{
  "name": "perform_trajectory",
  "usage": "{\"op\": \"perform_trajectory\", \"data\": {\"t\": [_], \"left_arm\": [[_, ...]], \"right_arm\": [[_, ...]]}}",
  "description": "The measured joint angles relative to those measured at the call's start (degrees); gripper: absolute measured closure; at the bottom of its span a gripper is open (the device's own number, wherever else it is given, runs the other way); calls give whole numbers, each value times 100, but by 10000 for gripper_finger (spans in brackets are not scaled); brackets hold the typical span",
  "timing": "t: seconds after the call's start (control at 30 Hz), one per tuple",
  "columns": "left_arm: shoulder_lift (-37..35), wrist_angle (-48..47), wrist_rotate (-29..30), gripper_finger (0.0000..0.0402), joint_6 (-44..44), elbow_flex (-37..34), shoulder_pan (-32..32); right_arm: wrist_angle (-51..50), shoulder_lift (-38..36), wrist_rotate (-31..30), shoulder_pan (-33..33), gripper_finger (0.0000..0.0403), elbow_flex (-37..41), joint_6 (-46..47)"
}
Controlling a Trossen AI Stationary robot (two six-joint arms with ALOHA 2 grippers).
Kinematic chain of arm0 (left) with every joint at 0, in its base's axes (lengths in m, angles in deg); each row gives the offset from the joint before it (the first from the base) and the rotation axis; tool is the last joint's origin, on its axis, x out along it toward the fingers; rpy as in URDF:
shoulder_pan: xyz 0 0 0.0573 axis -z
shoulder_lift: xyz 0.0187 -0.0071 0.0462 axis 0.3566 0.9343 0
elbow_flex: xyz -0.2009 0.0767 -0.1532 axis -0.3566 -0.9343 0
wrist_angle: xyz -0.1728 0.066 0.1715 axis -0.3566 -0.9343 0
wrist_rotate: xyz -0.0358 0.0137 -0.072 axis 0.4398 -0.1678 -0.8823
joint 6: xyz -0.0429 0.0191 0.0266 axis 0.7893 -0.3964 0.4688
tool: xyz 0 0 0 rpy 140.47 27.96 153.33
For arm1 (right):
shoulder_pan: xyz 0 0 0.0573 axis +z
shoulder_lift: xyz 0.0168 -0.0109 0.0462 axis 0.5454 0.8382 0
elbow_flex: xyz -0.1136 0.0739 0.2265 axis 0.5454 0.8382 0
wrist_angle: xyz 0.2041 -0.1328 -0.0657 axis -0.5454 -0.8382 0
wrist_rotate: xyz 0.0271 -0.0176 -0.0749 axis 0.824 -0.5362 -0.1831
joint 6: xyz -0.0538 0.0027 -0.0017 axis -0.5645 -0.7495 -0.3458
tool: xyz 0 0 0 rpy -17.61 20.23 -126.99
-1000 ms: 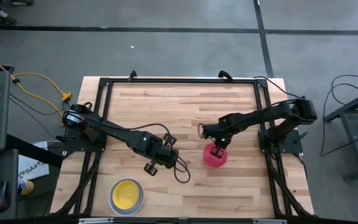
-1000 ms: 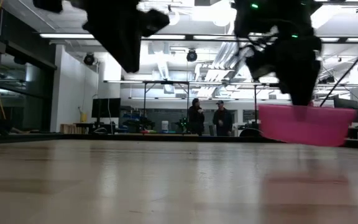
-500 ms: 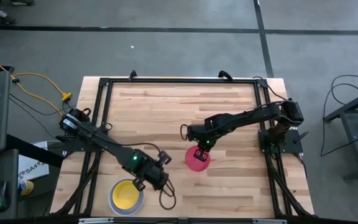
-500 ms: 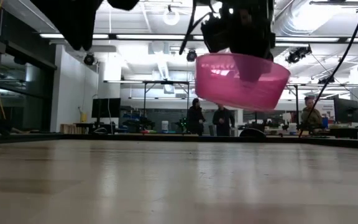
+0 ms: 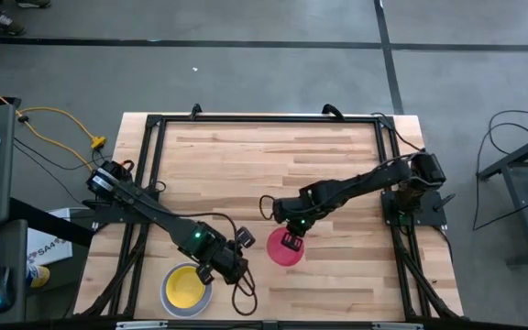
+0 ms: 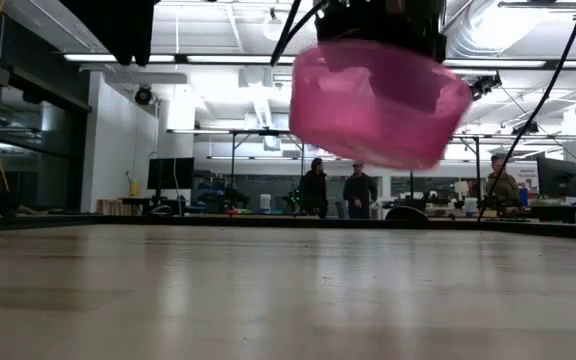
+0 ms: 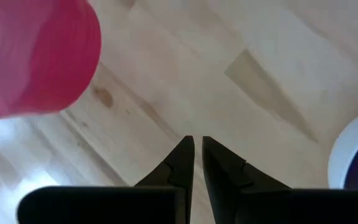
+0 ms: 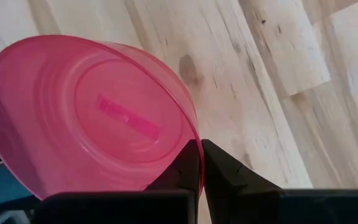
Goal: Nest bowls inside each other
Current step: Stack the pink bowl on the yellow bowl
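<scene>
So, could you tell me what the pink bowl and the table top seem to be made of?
The pink bowl looks like thin, glossy plastic: light shows through its wall, and moulded rings and a raised mark sit on its base. The right gripper holds it by the rim. The table top looks like pale wooden planks, with visible grain and joints.

This looks like a robotics lab or workshop hall: a wooden table in a black frame stands on grey concrete floor, and across the frame's middle people stand, somewhat blurred, among benches under ceiling strip lights.
</scene>
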Motion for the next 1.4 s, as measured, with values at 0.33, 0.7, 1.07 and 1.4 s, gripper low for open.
{"op": "perform_trajectory", "data": {"t": [0.33, 0.7, 1.07, 1.4], "left_arm": [[2, 267, -311, 370, -319, 76, -7], [2, 528, -320, 296, -599, 74, -7], [2, 729, -320, 279, -775, 72, -7], [2, 848, -311, 279, -1073, 72, -11]], "right_arm": [[597, 548, 435, 15, 399, 4, -133], [978, 569, 538, 15, 399, 4, -146], [1226, 569, 538, 15, 399, 4, -146], [1357, 569, 558, 20, 399, 4, -137]]}}
